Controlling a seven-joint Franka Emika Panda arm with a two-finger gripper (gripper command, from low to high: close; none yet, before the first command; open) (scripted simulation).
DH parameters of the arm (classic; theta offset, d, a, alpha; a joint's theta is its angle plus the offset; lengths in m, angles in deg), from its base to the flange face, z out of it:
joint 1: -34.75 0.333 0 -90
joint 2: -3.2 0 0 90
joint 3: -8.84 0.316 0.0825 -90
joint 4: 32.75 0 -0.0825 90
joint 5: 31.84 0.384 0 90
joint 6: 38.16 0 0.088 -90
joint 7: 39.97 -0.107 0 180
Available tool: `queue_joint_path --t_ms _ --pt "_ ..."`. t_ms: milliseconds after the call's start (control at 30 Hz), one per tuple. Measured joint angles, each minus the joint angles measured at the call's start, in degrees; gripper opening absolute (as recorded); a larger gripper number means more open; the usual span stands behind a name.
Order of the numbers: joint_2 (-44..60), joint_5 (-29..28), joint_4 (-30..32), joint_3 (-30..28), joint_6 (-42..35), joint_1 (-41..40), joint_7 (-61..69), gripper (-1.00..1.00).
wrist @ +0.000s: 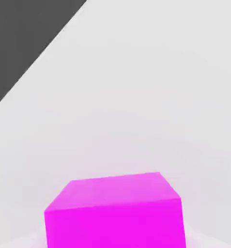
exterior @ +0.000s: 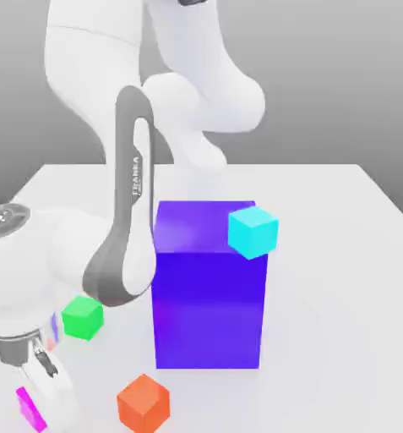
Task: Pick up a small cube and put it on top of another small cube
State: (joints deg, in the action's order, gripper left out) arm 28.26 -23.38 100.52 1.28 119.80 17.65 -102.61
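The small magenta-pink cube [exterior: 27, 408] is held tilted above the white table [exterior: 340, 279] near its front corner at the exterior view's left. My gripper [exterior: 37, 406] is down at it, with a white finger covering most of the cube, and it is shut on the cube. In the hand view the same cube [wrist: 115, 213] sits very close, held above the table surface [wrist: 136, 97]. The small green cube [exterior: 82, 317] stands free on the table a short way behind and to the right of the gripper.
A big purple-blue block [exterior: 209, 296] stands mid-table with a cyan cube [exterior: 253, 232] at its upper right corner. An orange cube [exterior: 143, 402] lies at the front, right of the gripper. The arm's grey-and-white link [exterior: 128, 228] hangs beside the block. The table's edge runs close by.
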Motion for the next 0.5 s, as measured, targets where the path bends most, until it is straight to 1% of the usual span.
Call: queue_joint_path --t_ms 67,133,233,333,500 --pt "-3.9 -1.3 0.9 -0.8 -3.0 0.6 -0.9 -1.00" --pt "-7.9 -1.7 3.6 -1.8 -4.3 0.7 -2.5 -1.00" --pt "-14.1 -2.2 9.5 -3.6 -4.6 0.5 -5.9 -1.00" --pt "-20.4 -4.0 15.7 -5.6 -4.5 0.0 -10.5 -1.00" --pt "-30.9 -10.2 26.1 -5.8 -4.3 -4.7 -20.5 -1.00"
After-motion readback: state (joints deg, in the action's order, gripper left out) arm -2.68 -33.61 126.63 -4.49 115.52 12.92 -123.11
